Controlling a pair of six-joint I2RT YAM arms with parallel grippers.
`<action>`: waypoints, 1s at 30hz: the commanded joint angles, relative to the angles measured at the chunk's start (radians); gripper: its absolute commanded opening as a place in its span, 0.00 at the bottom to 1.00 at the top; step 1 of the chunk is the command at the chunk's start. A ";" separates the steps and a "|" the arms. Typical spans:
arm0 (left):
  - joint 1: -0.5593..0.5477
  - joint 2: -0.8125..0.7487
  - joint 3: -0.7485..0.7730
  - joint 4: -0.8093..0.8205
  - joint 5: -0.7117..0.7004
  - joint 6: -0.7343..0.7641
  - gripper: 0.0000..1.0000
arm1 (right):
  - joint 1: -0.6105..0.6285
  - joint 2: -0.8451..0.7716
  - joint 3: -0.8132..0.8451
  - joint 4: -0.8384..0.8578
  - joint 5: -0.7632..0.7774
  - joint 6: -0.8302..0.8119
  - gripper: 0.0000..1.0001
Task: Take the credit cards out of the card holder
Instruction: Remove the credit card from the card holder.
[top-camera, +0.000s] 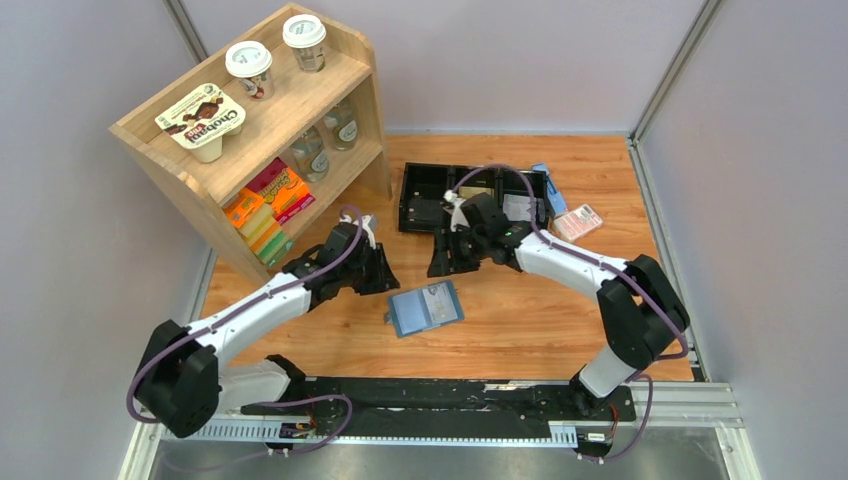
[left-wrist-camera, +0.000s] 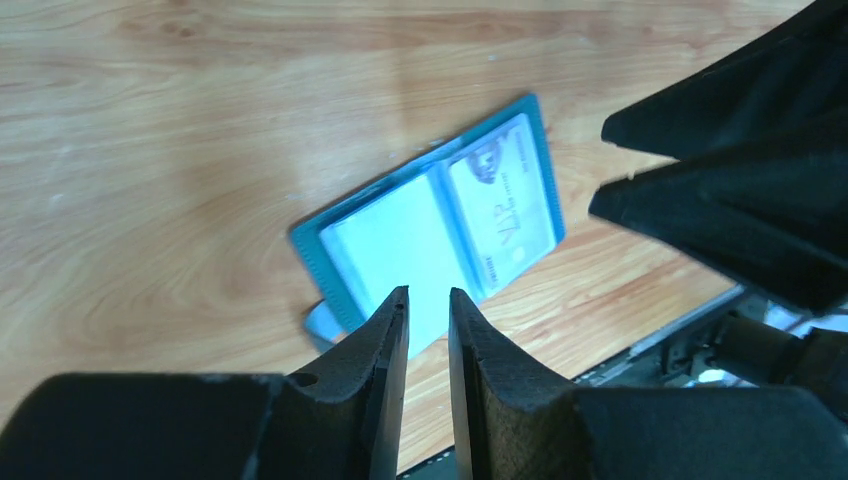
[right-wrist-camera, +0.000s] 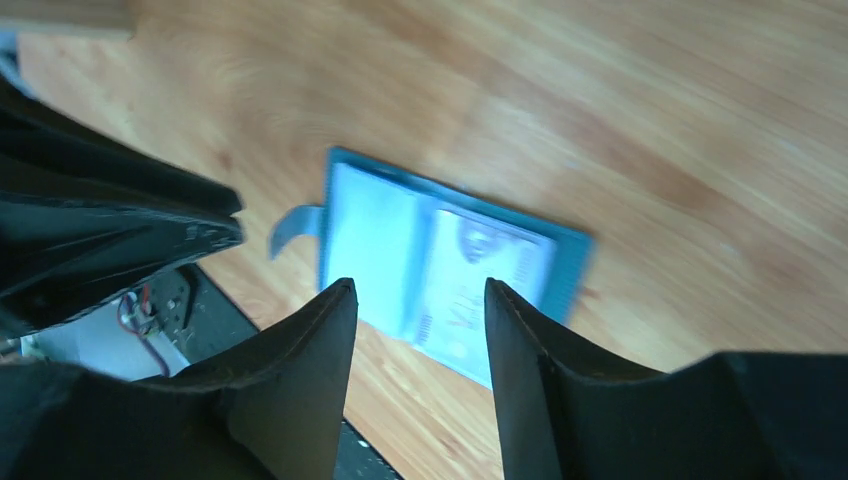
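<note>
From above, the wooden tabletop (top-camera: 520, 330) carries the card holder (top-camera: 425, 308). It is an oblong teal wallet lying open and flat near the front, between the two arms. The left pincer (top-camera: 383, 278) hangs just beside its upper left corner, and the right pincer (top-camera: 443, 262) hangs just behind it. Further back lies a long black tray (top-camera: 420, 190), with a gold card (top-camera: 478, 190) near its middle and a whitish card (top-camera: 520, 207) towards its right end. A pink-white packet (top-camera: 577, 222) lies just right of the tray. A pale wooden shelf (top-camera: 330, 75) stands at the left. On its top are two lidded cups (top-camera: 248, 62) and a yogurt pack (top-camera: 203, 118) labelled "Chobani". Clear jars (top-camera: 340, 125) and bright boxes (top-camera: 265, 205) fill the lower levels. In the left wrist view, the holder's grey-blue inside shows a stitched teal border and glossy clear pockets. The right pocket holds a pale credit card (left-wrist-camera: 505, 205) with grey print too blurred to read surely. The left pincer's matt black fingers (left-wrist-camera: 385, 340) stand only a narrow slit apart and grip nothing. In the right wrist view, the right pincer's fingers (right-wrist-camera: 330, 330) are spread wide above the open holder, touching nothing, and a small teal tab curls from the holder's left edge.
</note>
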 joint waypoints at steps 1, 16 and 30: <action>0.002 0.105 0.052 0.130 0.122 -0.090 0.29 | -0.072 -0.058 -0.107 0.031 0.016 0.020 0.51; -0.083 0.346 0.046 0.299 0.126 -0.251 0.29 | -0.097 -0.018 -0.233 0.164 -0.091 0.031 0.21; -0.087 0.419 -0.032 0.403 0.149 -0.324 0.31 | -0.098 0.049 -0.328 0.279 -0.154 0.072 0.11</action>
